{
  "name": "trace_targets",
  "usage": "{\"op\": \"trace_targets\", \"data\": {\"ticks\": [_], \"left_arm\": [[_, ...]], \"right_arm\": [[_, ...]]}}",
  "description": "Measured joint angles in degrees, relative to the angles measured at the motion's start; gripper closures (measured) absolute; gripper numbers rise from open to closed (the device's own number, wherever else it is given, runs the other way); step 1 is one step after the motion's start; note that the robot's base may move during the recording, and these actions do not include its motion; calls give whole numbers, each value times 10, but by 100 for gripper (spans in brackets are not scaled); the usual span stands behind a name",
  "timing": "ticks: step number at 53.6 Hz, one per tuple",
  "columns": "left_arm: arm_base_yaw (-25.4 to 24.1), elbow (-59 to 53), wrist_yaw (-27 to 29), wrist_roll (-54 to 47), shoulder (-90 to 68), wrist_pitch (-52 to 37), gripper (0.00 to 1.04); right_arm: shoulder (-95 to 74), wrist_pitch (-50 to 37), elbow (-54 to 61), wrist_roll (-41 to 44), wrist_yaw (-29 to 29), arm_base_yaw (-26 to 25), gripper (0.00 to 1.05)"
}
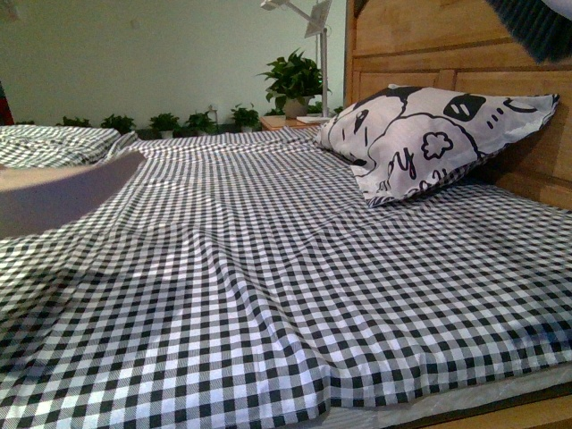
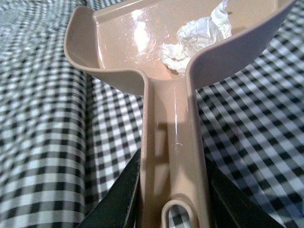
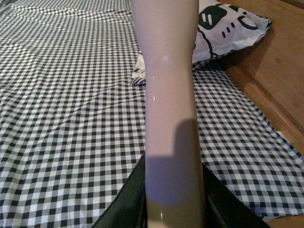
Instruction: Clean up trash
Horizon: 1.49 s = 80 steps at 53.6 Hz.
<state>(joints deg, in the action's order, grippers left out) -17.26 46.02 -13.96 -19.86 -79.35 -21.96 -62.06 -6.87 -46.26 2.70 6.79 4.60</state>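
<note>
In the left wrist view my left gripper (image 2: 173,199) is shut on the handle of the beige-pink dustpan (image 2: 118,42), held above the checked bedsheet. The trash (image 2: 197,40), a crumpled wad of white paper, lies inside the pan against its side wall. In the front view the dustpan (image 1: 54,192) shows blurred at the far left edge. In the right wrist view my right gripper (image 3: 173,204) is shut on the pale brush handle (image 3: 168,95), which points up and away over the bed. The dark brush bristles (image 1: 536,27) show at the top right of the front view.
A black-and-white checked sheet (image 1: 268,268) covers the bed. A white pillow with black cartoon print (image 1: 429,134) leans on the wooden headboard (image 1: 429,45) at the right. Potted plants (image 1: 290,80) stand along the far wall. The bed's front edge (image 1: 465,407) runs at the bottom right.
</note>
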Motion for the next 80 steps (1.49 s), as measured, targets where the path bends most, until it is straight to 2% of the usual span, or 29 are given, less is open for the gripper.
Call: {"op": "trace_targets", "data": {"ticks": [12, 26, 35, 49, 80], "left_arm": [[-4, 8, 56, 49, 156, 84, 76], [10, -33, 59, 67, 402, 268, 76], [11, -48, 58, 72, 464, 319, 76], [19, -52, 47, 76, 507, 358, 76], [19, -53, 43, 78, 508, 358, 76]], "right_arm": [[42, 37, -7, -32, -34, -37, 84], [141, 117, -35, -95, -124, -85, 84], [183, 150, -36, -112, -155, -101, 84], [212, 178, -36, -121, -173, -108, 84], [212, 186, -36, -121, -176, -108, 84]]}}
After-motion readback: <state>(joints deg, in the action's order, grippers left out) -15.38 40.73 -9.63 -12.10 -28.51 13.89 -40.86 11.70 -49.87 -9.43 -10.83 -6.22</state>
